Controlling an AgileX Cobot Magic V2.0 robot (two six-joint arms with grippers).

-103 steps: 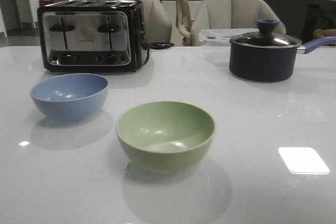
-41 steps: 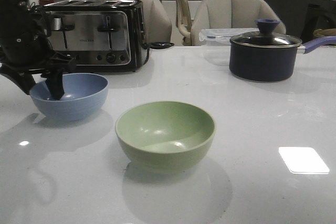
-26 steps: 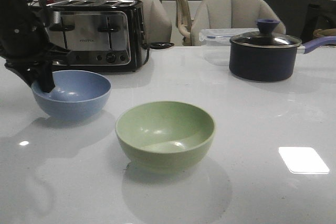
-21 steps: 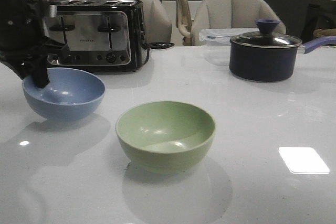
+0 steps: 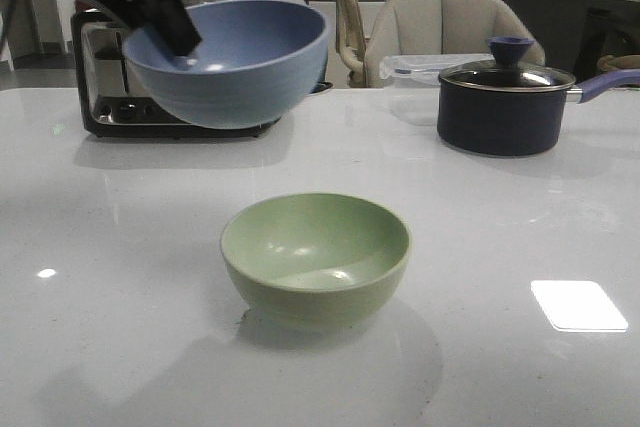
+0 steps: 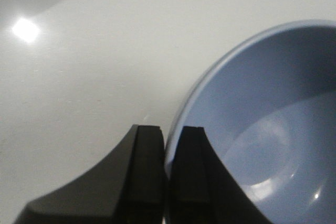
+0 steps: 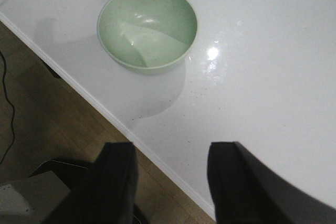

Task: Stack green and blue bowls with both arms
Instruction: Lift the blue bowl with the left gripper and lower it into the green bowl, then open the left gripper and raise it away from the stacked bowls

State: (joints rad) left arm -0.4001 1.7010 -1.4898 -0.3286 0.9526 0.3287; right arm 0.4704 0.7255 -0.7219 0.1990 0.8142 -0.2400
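The left gripper (image 6: 167, 177), jaws pinching its rim, has lifted the blue bowl (image 5: 228, 60) off the counter (image 5: 500, 247); green bowl (image 5: 315, 257) waits mid-counter, right gripper (image 7: 169, 174) part open.

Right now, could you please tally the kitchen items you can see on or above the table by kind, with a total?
Bowls: 2, the blue bowl and the green bowl
Toasters: 1, the toaster
Saucepans: 1, the lidded saucepan
Plastic containers: 1, the clear container
Total: 5
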